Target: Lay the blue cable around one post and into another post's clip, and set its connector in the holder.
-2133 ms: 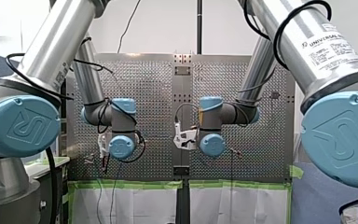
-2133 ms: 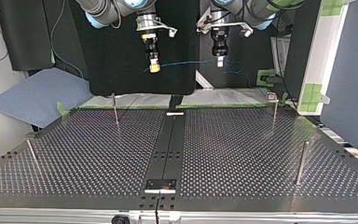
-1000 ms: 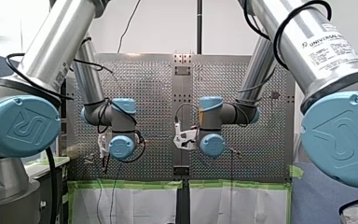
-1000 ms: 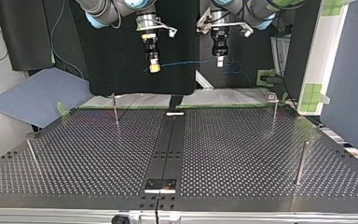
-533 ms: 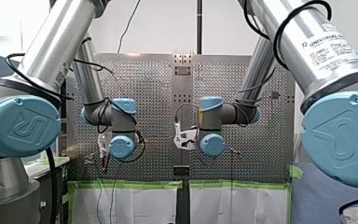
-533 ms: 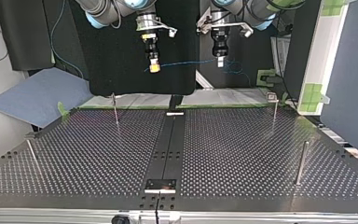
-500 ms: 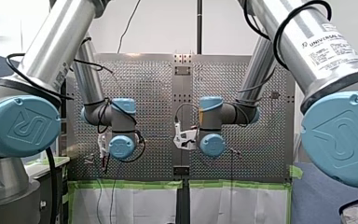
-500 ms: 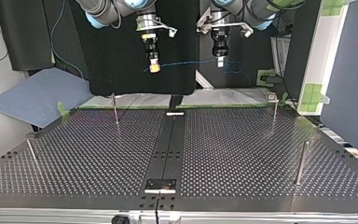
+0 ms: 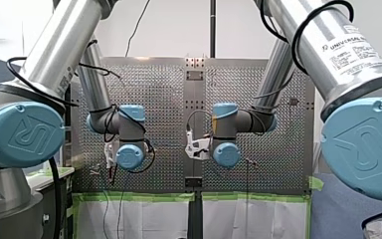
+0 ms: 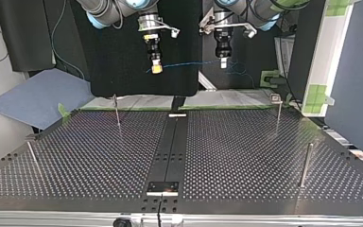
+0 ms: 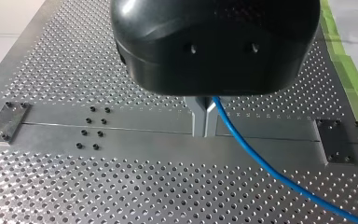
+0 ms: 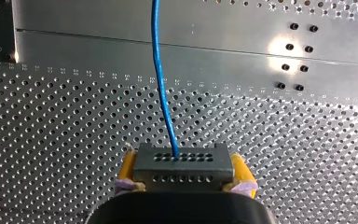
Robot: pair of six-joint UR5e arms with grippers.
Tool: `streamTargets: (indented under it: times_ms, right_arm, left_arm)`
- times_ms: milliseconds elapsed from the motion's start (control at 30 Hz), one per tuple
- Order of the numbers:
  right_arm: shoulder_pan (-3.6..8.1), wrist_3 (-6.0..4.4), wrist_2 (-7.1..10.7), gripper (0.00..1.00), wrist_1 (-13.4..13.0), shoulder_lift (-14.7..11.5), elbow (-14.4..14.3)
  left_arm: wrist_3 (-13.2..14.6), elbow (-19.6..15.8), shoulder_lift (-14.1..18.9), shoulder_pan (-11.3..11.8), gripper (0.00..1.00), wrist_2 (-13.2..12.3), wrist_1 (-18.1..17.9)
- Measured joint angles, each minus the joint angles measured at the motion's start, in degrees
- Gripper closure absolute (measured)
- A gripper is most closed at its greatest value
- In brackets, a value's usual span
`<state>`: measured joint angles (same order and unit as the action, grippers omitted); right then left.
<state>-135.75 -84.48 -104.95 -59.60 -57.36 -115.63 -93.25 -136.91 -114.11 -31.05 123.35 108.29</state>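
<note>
Nothing has moved; right hand (image 12: 181,176) clamps connector (image 12: 182,162), left hand (image 11: 204,122) pinches cable (image 11: 249,151).

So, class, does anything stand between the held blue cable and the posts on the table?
Nothing visible does. The blue cable hangs between my right gripper, shut on its connector, and my left gripper. In the top view no object shows between it and the posts.

The lettering "UNIVERSAL ROBOTS" is read in the front view on a label (image 9: 353,44) on the silver tube of the right arm (image 9: 311,47). The finer print beneath it is too small to be read. A raised "UR" emblem is noted on the blue joint cap (image 9: 24,134) of the left arm (image 9: 62,42), and on the right arm's.
</note>
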Motion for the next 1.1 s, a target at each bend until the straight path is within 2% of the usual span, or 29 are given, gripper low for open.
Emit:
streamTargets:
  times_ms: [233,333,500,567,667,867,1100]
  right_arm:
    - [0.00,0.00,0.00,1.00,0.00,0.00,0.00]
    - [-0.30,-0.31,0.31,1.00,0.31,0.30,0.32]
    - [-1.88,-2.27,1.44,1.00,2.27,2.27,1.24]
    - [-2.17,-3.35,1.58,1.00,3.39,2.99,1.34]
    - [-2.32,-4.32,1.64,1.00,4.98,3.43,1.38]
    - [-2.36,-4.71,1.67,1.00,7.55,3.58,1.40]
    - [-2.37,-4.74,1.67,1.00,8.06,3.60,1.40]
  left_arm:
    - [-0.04,-0.06,-0.06,-0.05,1.00,-0.04,-0.06]
    - [-0.18,-0.74,-0.75,-0.69,1.00,-0.19,-0.78]
    - [-0.25,-2.59,-1.87,-1.23,1.00,-0.25,-2.61]
    - [-0.26,-3.27,-2.02,-1.28,1.00,-0.26,-3.57]
    - [-0.26,-3.72,-2.08,-1.30,1.00,-0.26,-4.67]
    - [-0.26,-3.85,-2.10,-1.32,1.00,-0.26,-5.15]
    - [-0.24,-3.90,-2.14,-1.29,1.00,-0.23,-5.18]
